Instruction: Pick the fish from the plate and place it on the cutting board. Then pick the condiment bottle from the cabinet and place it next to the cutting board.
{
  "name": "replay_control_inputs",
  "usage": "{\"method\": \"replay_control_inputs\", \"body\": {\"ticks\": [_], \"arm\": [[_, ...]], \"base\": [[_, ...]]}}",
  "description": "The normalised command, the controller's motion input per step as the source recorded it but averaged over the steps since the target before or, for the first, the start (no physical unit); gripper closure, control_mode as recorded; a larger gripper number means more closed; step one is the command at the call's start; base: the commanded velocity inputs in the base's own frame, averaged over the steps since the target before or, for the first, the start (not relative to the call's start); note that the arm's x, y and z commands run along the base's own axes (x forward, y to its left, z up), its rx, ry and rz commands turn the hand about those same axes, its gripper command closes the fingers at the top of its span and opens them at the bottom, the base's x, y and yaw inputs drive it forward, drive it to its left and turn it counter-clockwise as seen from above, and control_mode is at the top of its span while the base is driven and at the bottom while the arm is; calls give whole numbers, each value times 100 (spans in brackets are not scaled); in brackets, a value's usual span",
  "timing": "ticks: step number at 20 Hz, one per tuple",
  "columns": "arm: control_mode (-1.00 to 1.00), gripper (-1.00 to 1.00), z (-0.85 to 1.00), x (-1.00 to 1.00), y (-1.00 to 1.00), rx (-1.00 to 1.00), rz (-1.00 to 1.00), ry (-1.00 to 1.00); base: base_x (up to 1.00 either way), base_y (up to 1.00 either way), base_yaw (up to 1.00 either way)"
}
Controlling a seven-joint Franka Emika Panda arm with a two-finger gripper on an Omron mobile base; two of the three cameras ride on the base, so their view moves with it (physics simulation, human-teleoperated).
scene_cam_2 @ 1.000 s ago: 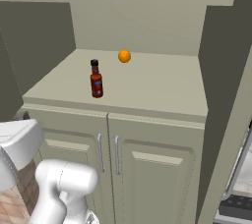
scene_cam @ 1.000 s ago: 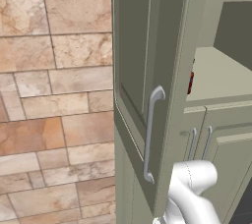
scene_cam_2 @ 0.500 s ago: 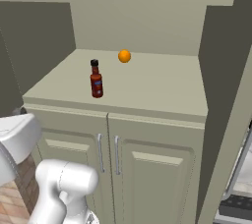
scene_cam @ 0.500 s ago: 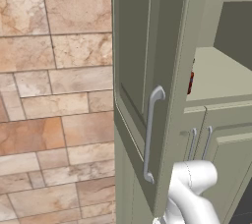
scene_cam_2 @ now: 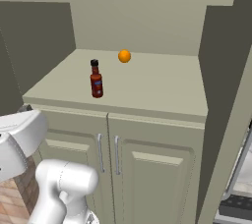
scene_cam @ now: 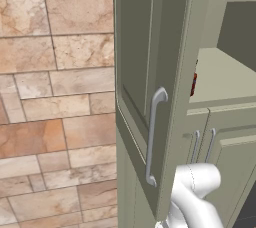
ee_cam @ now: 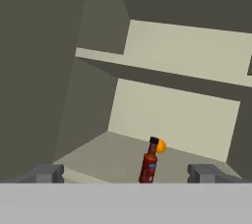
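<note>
Cabinet [scene_cam_2: 216,134]: tall, pale sage-green, with a shelf recess above 2 lower doors; its long door [scene_cam: 142,72] with the curved silver bar handle [scene_cam: 152,137] stands swung out at the left.

Shelf [scene_cam_2: 147,83]: flat, pale, bare apart from 2 items. It carries the task's thing for this step.

Condiment bottle [scene_cam_2: 96,79]: upright, on the left half of the shelf, nearer the front edge than the back wall. Slim dark-red body, narrow neck, black cap. A small orange ball [scene_cam_2: 124,56] sits behind it toward the back edge, apart from it. In the hand view the bottle [ee_cam: 149,163] stands roughly midway between the 2 fingertips, farther in.

Gripper [ee_cam: 127,174]: jaws wide apart, holding nothing, short of the bottle.

Handling, judged:
- Light and rigid; likely smooth-sided, so somewhat slippery.
- Tall on a narrow base, so it tips easily if nudged at the cap.
- Best hold looks to be the straight body below the neck, jaws on opposite sides, level approach from the front edge.
- The neck tapers; a grip there could slide.
</note>
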Motion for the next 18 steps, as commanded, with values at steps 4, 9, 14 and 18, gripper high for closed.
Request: {"method": "replay_control_inputs", "body": {"ticks": [4,9,14,18], "arm": [[-100,-100,-51,39,0,0,0,-15],[-100,-100,-49,36,11,0,0,-16],[-100,-100,-44,29,23,0,0,-18],[-100,-100,-42,23,26,0,0,-19]], "base": [[0,0,0],[0,0,0],[0,0,0],[0,0,0]]}}
